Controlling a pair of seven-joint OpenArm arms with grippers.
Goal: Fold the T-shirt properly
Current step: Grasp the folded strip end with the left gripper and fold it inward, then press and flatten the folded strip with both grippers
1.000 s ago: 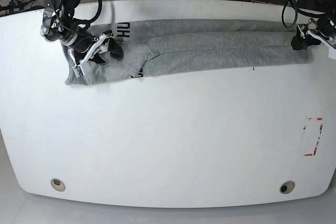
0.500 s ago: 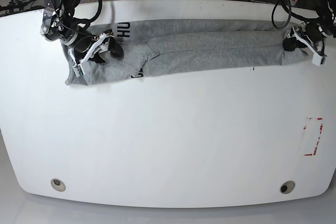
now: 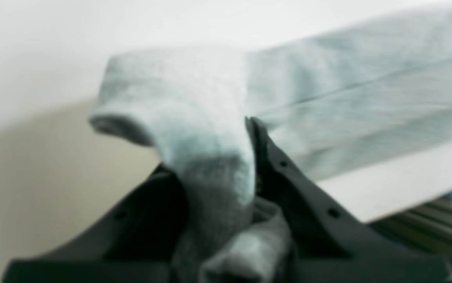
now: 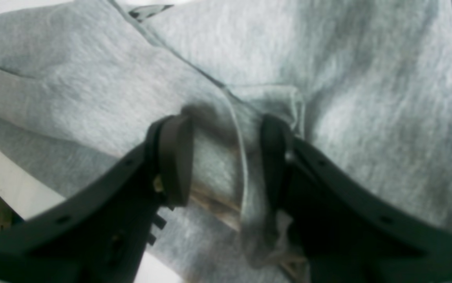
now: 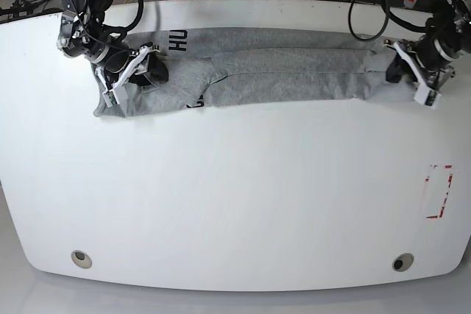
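Now both ends are pinched: left jaws (image 3: 251,184) clamp the shirt (image 5: 287,71) hem at three o'clock, right jaws (image 4: 226,161), half-parted, straddle a fold at nine; lift evenly, keeping cloth taut.

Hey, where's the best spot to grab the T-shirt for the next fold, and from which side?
Probably its two short ends. The T-shirt lies as a long narrow band, so take the hem end from the base view's right, where the left pincer pinches it, and the collar end from the left, by the right pincer.
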